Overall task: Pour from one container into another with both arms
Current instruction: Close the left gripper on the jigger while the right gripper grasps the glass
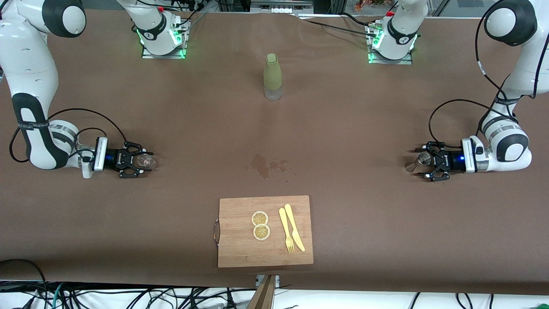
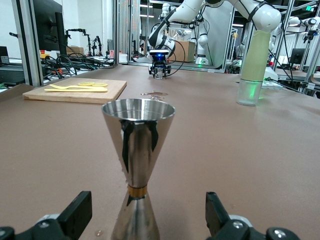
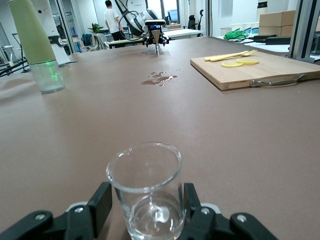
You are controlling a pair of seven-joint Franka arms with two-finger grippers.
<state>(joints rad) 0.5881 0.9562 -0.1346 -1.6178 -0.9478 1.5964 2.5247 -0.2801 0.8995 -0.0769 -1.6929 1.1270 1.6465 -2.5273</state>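
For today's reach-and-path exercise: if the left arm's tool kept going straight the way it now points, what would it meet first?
The steel jigger, standing upright between the open fingers of the left tool. Past it the table looks bare but for a small puddle toward the right tool around its glass, though depth is uncertain.

Both white jointed arms reach low over the counter. The left black clawed hand [image 1: 431, 165] stands open; the right black clawed hand [image 1: 136, 161] is nearly closed.
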